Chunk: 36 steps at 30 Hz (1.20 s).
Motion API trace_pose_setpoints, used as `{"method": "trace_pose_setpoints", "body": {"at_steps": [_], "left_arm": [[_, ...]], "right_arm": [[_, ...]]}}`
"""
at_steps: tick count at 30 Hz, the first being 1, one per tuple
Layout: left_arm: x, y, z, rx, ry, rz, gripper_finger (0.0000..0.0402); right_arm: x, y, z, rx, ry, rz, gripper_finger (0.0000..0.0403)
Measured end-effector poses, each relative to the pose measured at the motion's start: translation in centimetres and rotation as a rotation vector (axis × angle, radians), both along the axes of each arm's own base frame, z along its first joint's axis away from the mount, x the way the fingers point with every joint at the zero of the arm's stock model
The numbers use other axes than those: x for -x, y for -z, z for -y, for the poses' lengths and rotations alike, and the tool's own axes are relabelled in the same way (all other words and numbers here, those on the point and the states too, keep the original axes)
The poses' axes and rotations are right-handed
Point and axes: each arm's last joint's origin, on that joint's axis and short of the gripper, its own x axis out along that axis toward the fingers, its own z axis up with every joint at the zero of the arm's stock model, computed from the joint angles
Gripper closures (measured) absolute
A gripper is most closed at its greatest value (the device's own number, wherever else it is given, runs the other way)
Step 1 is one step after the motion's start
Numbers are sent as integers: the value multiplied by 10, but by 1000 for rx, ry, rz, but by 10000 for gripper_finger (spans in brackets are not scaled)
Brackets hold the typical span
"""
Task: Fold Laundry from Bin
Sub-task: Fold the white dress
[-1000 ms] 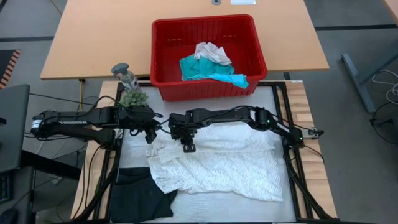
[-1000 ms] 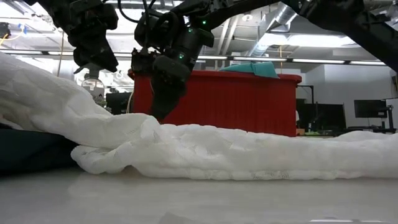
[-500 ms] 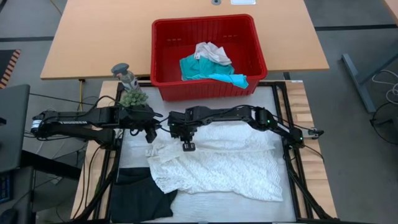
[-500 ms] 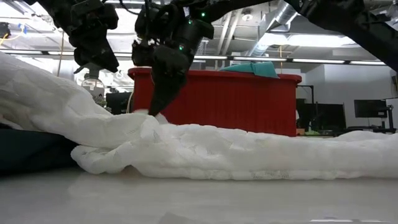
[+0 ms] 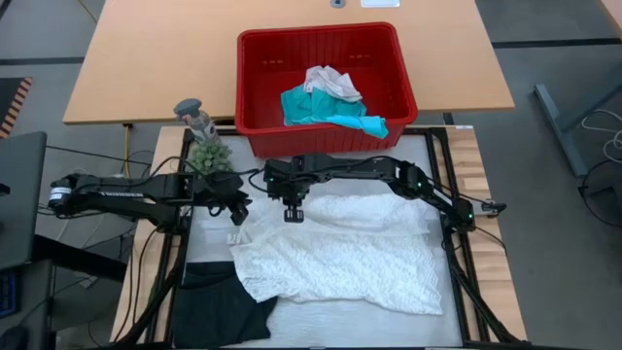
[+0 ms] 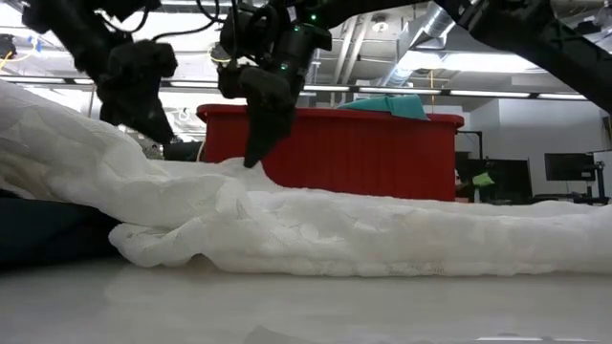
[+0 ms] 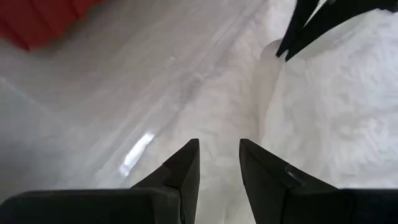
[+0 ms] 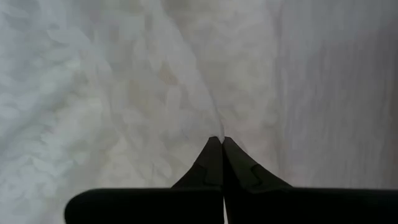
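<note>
A white lacy garment [image 5: 340, 258] lies spread over the table's middle, its near left corner resting on a black garment [image 5: 219, 311]. My right gripper [image 5: 292, 213] is shut on the white garment near its far left edge and shows in the low view [image 6: 254, 161] too. My left gripper [image 5: 236, 212] hangs open just left of it, its fingers [image 7: 217, 152] slanting down over the cloth's left edge without touching it. The red bin [image 5: 255, 95] stands at the far side with a teal garment [image 5: 326, 109] and a white one [image 5: 330, 82] inside. My right gripper pinches a small raised fold of the white garment [image 8: 214, 127] between its two shut fingertips, near the cloth's far left edge. The fingers slant steeply down from above. The pinched bit stands up as a low peak [image 6: 239, 166]; the rest of the garment lies on the table.
A small green plant [image 5: 207, 153] and a clear spray bottle with a grey top [image 5: 193, 114] stand at the table's far left, close to my left arm. The bin's near wall [image 6: 363, 158] is right behind both grippers. Bare tabletop [image 7: 124, 93] lies left of the cloth.
My right gripper has shut on the white garment, then gone up and toward the table's far edge, drawing that bit of cloth up into a peak while the rest stays flat. My left gripper has come down toward the cloth's left edge.
</note>
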Motion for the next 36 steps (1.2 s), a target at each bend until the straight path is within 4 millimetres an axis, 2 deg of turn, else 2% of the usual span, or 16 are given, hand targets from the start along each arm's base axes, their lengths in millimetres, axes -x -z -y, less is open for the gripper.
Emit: {"method": "trace_pose_setpoints", "body": {"at_steps": [9,14,19,22,27,30,36], "left_arm": [[5,34,2,120,-46,19,301],[6,38,3,173,-55,17,301],[3,31,11,249,54,50,301],[7,33,19,172,110,-18,301],[5,31,29,-17,211,-19,301],[5,30,33,-138,333,-51,297],[5,30,36,-286,495,-83,257]], "right_arm": [[3,1,5,25,73,-38,388],[7,3,6,60,94,-85,388],[8,3,7,67,90,-90,388],[8,3,6,67,88,-93,388],[8,3,6,68,87,-89,388],[8,3,6,68,85,-88,388],[6,2,6,68,86,-65,388]]}}
